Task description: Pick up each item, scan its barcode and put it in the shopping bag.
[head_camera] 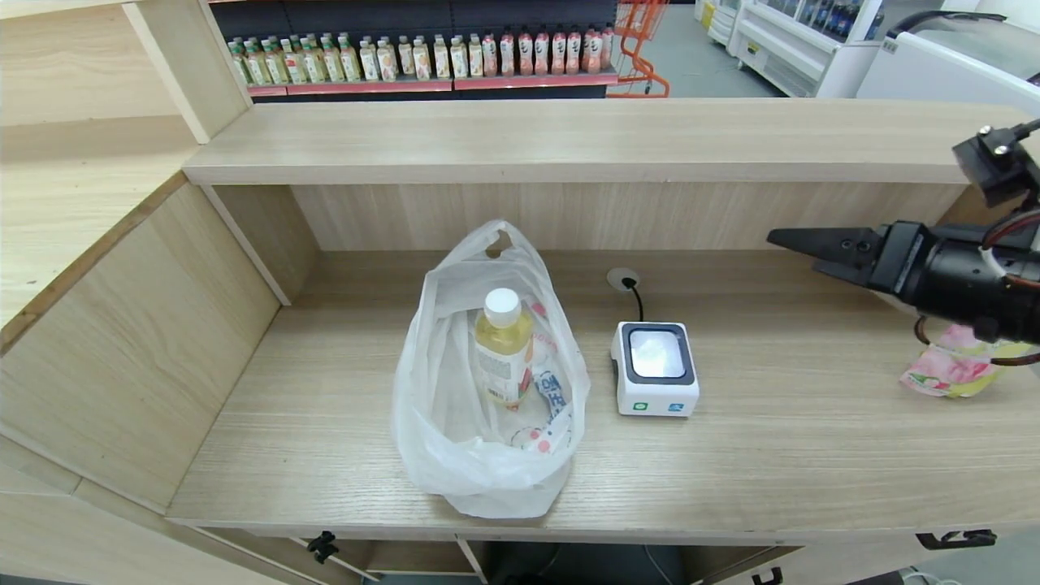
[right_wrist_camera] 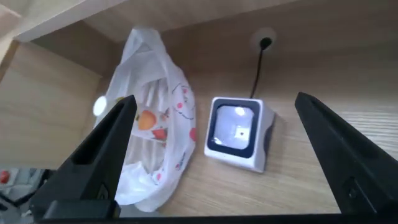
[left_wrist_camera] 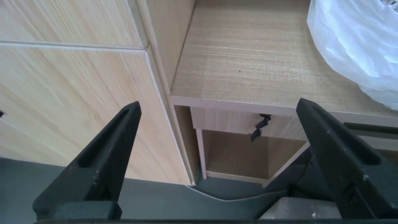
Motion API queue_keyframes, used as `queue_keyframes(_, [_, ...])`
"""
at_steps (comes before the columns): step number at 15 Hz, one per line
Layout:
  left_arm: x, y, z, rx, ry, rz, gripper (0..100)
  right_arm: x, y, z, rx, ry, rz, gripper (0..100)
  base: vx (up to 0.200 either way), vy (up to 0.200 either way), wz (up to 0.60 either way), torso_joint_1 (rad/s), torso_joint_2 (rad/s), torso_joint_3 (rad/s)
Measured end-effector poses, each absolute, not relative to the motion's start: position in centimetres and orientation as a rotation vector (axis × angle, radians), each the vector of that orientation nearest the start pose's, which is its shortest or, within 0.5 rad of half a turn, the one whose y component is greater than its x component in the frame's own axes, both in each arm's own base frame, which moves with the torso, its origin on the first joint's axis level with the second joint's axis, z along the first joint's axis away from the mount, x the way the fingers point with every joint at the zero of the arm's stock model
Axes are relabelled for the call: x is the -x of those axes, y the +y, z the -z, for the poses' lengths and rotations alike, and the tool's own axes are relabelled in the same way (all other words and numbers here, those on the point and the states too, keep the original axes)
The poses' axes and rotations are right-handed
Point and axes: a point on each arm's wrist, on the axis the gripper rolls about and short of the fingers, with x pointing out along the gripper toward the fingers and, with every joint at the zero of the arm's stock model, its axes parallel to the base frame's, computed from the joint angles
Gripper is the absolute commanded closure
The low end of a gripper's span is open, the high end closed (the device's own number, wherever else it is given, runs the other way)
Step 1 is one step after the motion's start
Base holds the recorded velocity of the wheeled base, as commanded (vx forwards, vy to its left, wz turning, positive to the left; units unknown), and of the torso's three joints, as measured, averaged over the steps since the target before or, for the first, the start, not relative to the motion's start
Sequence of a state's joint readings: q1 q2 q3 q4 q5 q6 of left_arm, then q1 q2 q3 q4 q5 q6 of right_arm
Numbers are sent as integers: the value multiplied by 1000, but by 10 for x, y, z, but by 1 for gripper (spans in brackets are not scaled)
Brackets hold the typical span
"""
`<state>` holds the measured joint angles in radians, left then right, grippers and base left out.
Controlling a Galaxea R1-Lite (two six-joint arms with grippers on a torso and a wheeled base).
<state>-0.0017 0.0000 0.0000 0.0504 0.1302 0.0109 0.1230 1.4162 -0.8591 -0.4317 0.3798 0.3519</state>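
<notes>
On the light wooden counter point(head_camera: 772, 455) in the head view stood a white translucent plastic shopping bag point(head_camera: 455, 439) with its mouth open upward. Inside it a clear bottle of yellowish drink with a white cap point(head_camera: 504, 341) stood next to a printed packet. Just beside the bag, toward the robot's right, sat a white box-shaped barcode scanner with a dark-framed glass top point(head_camera: 655, 367), its black cable point(head_camera: 638, 301) running to a round hole in the counter behind. Farther right a pink and yellow soft pouch point(head_camera: 955, 370) lay on the counter, partly hidden under the right arm. That arm's black right gripper point(head_camera: 780, 238) hung above the counter, pointing toward the scanner. From the left wrist, the black left gripper point(left_wrist_camera: 219, 104) gaped wide and empty in front of the counter's front edge, with the bag's side at one corner. From the right wrist, the right gripper's fingers were spread wide with nothing held, facing the scanner and the bag.
</notes>
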Motion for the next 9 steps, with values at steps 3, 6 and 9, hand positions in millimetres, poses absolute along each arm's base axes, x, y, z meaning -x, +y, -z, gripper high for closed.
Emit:
queue_keyframes(3, [23, 3, -70, -14, 51, -128, 0, -228, 14, -260, -319, 181, -385, 0, -200, 0, 0, 6, 7, 2])
queue_keyframes(6, [23, 3, -70, -14, 52, -129, 0, -222, -2, -262, -327, 166, -253, 0, 0, 0, 0, 0, 0, 0])
queue_keyframes(9, [23, 3, -70, -16, 52, -128, 0, -219, -9, -265, -460, 222, -157, 0, 0, -67, 0, 4, 2, -2])
